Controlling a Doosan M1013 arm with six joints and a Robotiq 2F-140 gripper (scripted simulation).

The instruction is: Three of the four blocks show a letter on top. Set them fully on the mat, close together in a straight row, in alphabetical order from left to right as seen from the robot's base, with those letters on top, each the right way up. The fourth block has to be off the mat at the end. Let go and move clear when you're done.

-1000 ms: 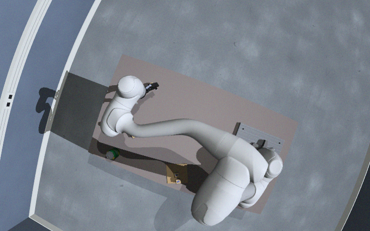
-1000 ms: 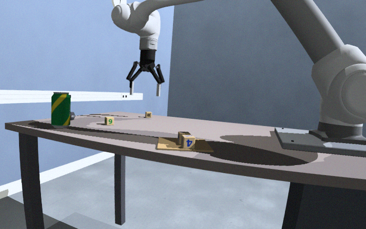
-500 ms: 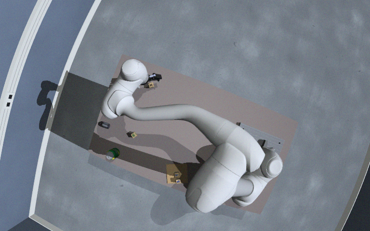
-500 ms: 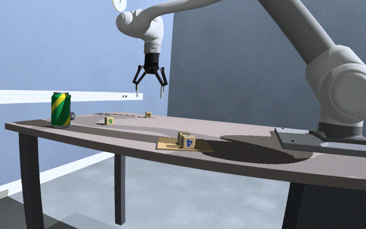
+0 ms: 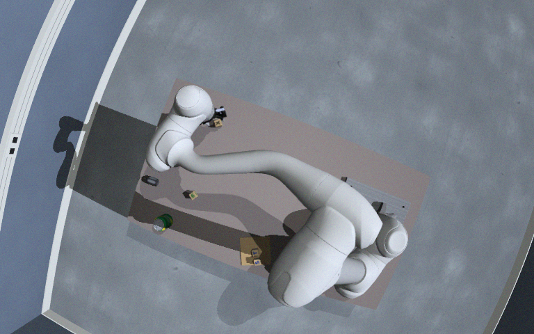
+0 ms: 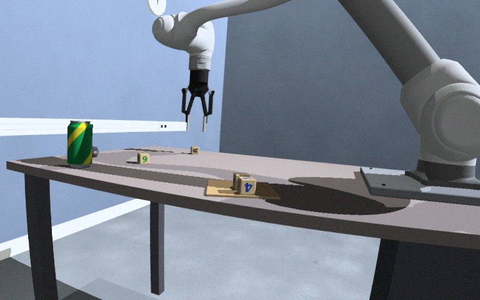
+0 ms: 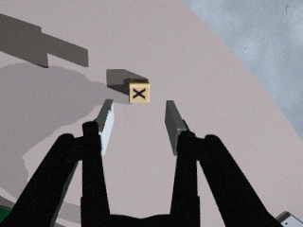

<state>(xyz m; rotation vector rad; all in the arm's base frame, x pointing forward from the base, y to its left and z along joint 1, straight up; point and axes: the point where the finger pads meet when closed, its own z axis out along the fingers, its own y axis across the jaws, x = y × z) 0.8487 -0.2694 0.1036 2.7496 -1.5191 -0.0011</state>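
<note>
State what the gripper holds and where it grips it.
Nothing. The gripper hangs above the table, fingers partly closed on air, over the X block.

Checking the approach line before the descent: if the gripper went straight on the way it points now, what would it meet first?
Probably the X block. The gripper hangs above it, holding nothing; the block shows just ahead of its fingertips, though depth is unclear and it might land beside it.

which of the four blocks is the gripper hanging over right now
The block with X on top, alone at the far end of the table. The gripper hangs above it, holding nothing. The 6 block sits apart; the other two are on the mat.
</note>
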